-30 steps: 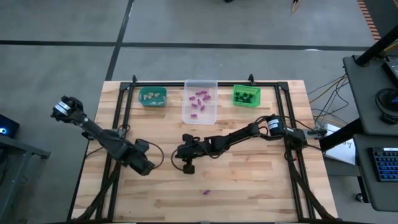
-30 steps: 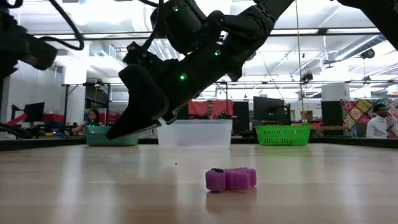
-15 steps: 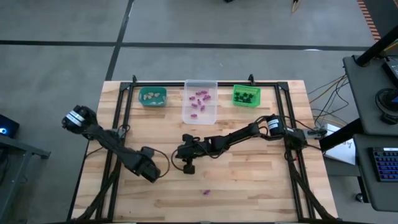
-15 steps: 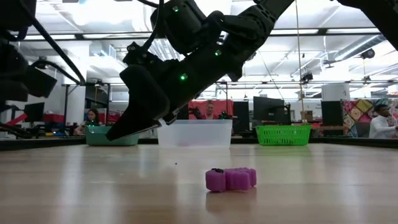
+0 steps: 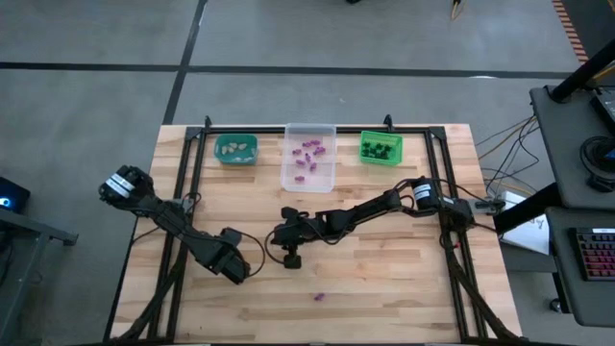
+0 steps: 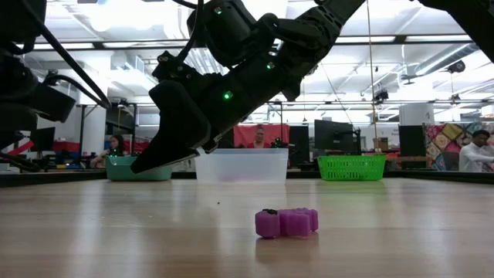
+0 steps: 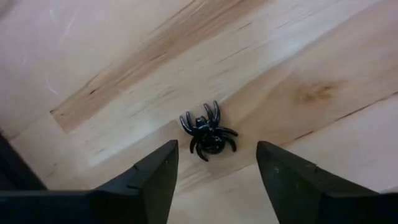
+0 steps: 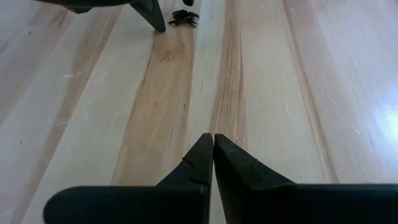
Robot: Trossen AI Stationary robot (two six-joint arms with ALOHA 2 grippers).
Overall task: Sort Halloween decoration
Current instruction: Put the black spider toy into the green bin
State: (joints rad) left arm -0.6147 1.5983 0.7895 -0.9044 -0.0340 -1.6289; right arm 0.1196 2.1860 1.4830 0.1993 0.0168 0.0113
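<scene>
— Where does the left hand (image 7: 214, 171) sit, and what is around it?

— It hangs low over the near-left part of the desk (image 5: 384, 288), its fingers (image 7: 155, 177) spread apart, released. A black spider trinket (image 7: 208, 130) lies flat on the wood just ahead of the gap between them, touching neither finger.

— And the right hand (image 8: 213, 144)?

— Near the middle of the desk, clenched with its tips together and nothing between them. In its wrist view the spider (image 8: 184, 17) lies farther off, beside a finger of the other arm.

— What else lies about?

— A purple trinket (image 6: 286, 222) rests alone near the front edge, well apart from both hands. Along the far edge stand a teal bin (image 5: 235, 148) with pale pieces, a clear bin (image 5: 309, 159) with purple ones, and a green bin (image 5: 381, 147) with black ones.
</scene>
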